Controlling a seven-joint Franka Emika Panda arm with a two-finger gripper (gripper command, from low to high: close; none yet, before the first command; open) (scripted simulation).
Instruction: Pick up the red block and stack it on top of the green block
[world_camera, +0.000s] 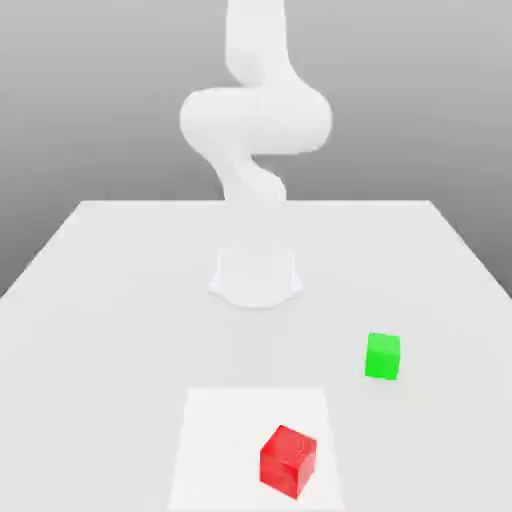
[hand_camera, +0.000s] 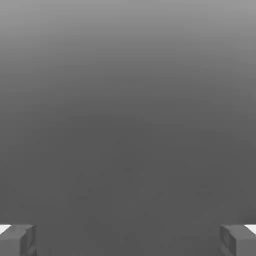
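The tool (hand_camera: 128, 241) is open in the hand view, its two fingers standing wide apart with nothing gripped between them. That suits the moment: neither block is picked up, and the wide gap should leave room to go down around one. The arm (world_camera: 256, 120) rises above its base (world_camera: 256, 280), at the far part of the worktop (world_camera: 110, 350), so the first step looks to be bringing the tool over the red block.

That red block (world_camera: 288, 462) lies near, on a white square (world_camera: 215, 440), toward its right side in the exterior view. It is turned with an edge toward the viewer, so the tool will probably have to turn to meet two flat faces squarely; a skewed grip could twist it.

Farther back and to the exterior view's right, the green block (world_camera: 382, 357) rests on the bare worktop, apart from the red one, its top free to take it.
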